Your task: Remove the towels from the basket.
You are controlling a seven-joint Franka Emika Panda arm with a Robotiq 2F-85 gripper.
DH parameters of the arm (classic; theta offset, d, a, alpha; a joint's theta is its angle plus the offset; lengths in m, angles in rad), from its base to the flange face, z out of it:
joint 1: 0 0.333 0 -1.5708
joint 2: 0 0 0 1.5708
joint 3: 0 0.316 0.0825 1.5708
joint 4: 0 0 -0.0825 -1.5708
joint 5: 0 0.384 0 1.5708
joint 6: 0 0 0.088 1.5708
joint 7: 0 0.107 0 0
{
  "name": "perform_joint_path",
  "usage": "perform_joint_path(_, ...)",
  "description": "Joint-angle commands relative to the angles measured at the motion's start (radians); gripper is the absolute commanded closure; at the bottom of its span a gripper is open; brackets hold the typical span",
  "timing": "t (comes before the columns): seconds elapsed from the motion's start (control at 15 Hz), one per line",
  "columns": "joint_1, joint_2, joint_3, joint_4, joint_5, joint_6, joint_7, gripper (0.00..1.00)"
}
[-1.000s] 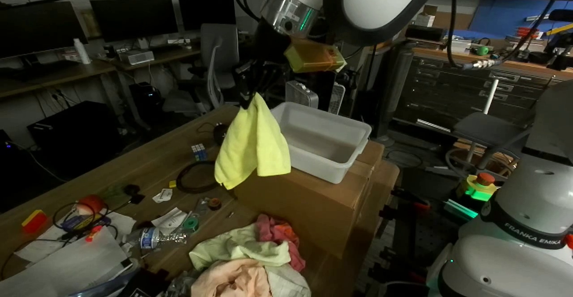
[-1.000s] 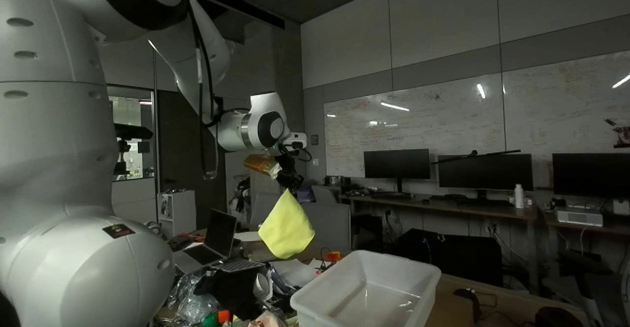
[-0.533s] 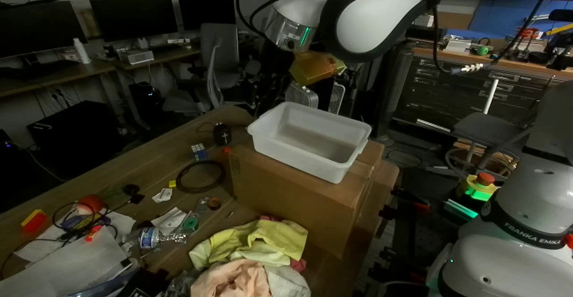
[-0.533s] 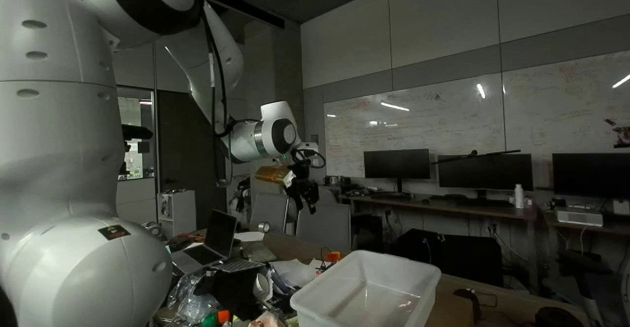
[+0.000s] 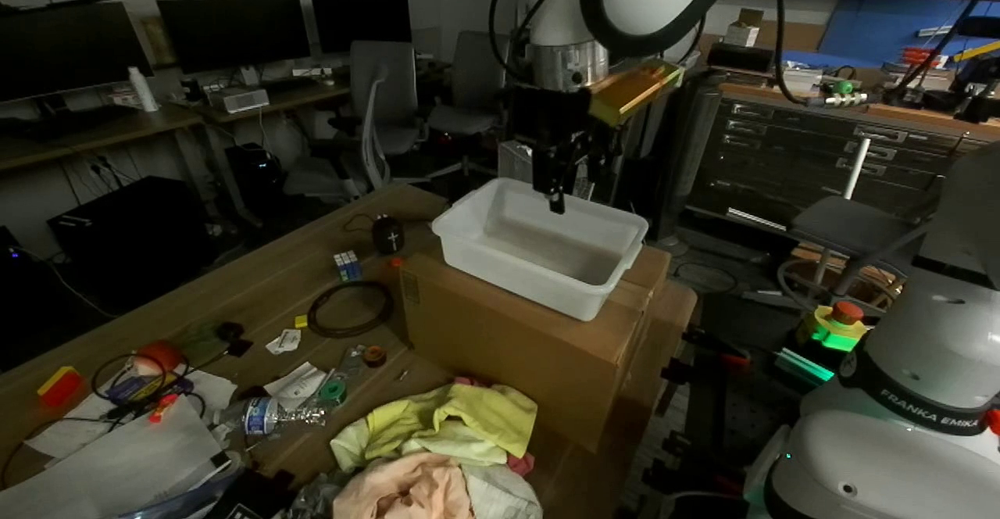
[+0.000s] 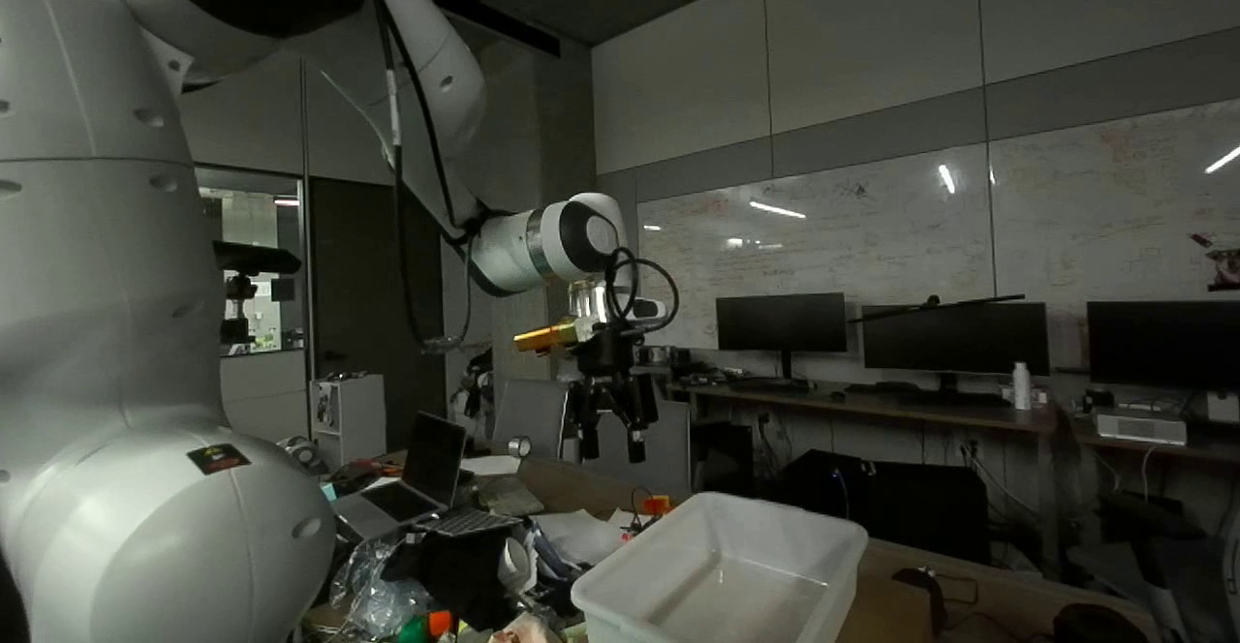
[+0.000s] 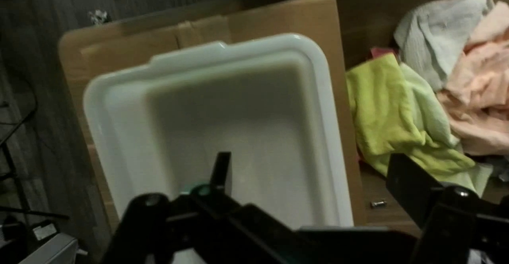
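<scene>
Dim room, long wood table [image 5: 266, 292] w/ clutter along it. Towel heap [image 5: 457, 445] lies on the tabletop nr its R edge, as an exterior view has it, just beside a cardboard box [image 5: 508, 347]: yellow towel [image 5: 496, 413] on top, pale green towel [image 7: 429, 113] partly under it, peach towel [image 5: 414, 488] & off-white towel [image 7: 433, 33] on the side away from the box, bit of red cloth [image 5: 520, 463] peeking out below. White basket [image 5: 523, 279] sits upright on the box, which stands at the table's far R corner; basket's inside floor shows in both exterior views & wrist view. Gripper [image 6: 612, 451] hangs above it, pointing down, fingers [image 7: 411, 184] spread wide w/ a clear gap btwn; tips are apart from the rim. Small metal piece [image 7: 378, 203] lies on the wood nr the box, per wrist view. Toward the far L edge: Rubik's cube [image 5: 348, 266], w/ coiled black cable [image 5: 344, 334] a bit further in. Nr the L end: clear plastic bottle [image 5: 285, 417], papers [image 5: 141, 456] & red-yellow block [image 5: 60, 387], the block closest to that far edge. Orange-yellow pack [image 5: 637, 91] sits above the fingers. Laptop [image 6: 434, 459] stands open in an exterior view. Bkgd: dark monitors [image 5: 234, 30], whiteboard [image 6: 872, 265].
</scene>
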Motion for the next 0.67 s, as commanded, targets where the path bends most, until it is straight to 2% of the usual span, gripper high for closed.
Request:
perform_joint_path(0.0, -0.031, -0.129, -0.051, -0.062, 0.002, -0.087, -0.119, 0.0)
perform_joint_path(0.27, -0.069, -0.245, -0.106, -0.138, 0.002, -0.063, -0.216, 0.0)
perform_joint_path(0.6, -0.097, -0.367, -0.181, -0.239, 0.029, 0.055, -0.342, 0.0)
